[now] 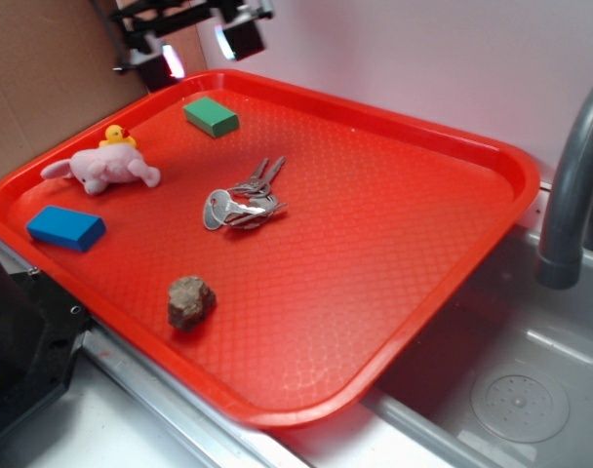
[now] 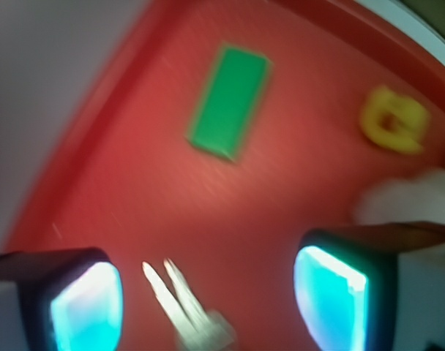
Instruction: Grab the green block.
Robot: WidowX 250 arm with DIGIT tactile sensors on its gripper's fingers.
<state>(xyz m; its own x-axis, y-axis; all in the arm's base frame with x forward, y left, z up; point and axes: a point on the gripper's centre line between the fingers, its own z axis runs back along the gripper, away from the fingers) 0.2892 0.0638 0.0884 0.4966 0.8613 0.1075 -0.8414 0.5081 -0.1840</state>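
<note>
From the exterior view, the gripper (image 1: 199, 44) hangs high over the far left corner of the red tray (image 1: 453, 146), its two pads spread apart and holding nothing. The green block (image 1: 211, 116) lies flat near that back rim, just below and a touch to the right of the gripper in the picture, with clear tray around it. Well apart from it sit the keys (image 1: 243, 203) in the middle, the pink toy (image 1: 103, 170) with the yellow duck (image 1: 117, 137) right behind it, the blue block (image 1: 65, 227) near the left edge and a rock (image 1: 191, 300) toward the front. On to the wrist view, blurred with motion: both fingers (image 2: 87, 307) show at the bottom corners with a wide gap between them, and the block (image 2: 230, 101) lies ahead near the top, slanted across the frame, not yet between the jaws. The keys (image 2: 186, 311) lie directly beneath the gap, the duck (image 2: 393, 119) off to one side. To do this well, I'd say: carry the gripper forward until the block is centred in the gap, turn the wrist so the pads face its long sides, then drop straight down and close across the narrow width, keeping clear of the tray rim close behind.
</note>
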